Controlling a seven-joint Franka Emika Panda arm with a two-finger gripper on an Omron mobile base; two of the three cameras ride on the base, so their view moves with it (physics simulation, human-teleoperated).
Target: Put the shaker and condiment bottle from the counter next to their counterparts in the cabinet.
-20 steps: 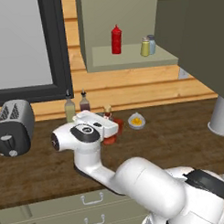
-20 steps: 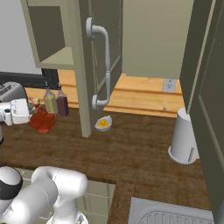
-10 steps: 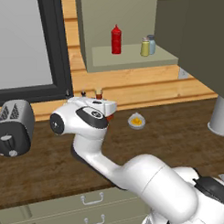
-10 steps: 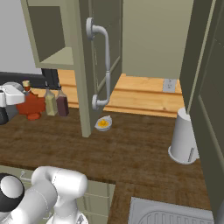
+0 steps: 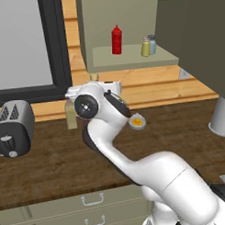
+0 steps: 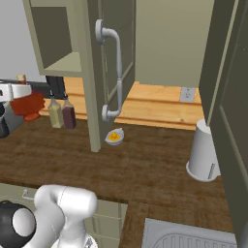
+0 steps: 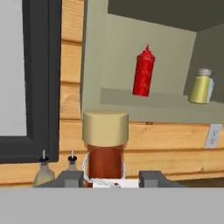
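Observation:
In the hand view my gripper is shut on the neck of the condiment bottle, a ridged red bottle with a tan stopper and a white tag. The right base view shows the same bottle held clear above the counter at the far left. Ahead stands the open cabinet. On its shelf are the tall red squeeze bottle and, further right, the yellow shaker with the blue-grey shaker close behind it. In the left base view the arm's wrist hides the held bottle.
A yellowish bottle and a dark maroon bottle stand on the counter by the wall below my hand. The cabinet door hangs open with a long handle. A toaster, a small bowl and a white jug also sit on the counter.
My gripper has lifted the condiment bottle off the counter, up toward the height of the cabinet shelf. The things on the shelf have not moved.

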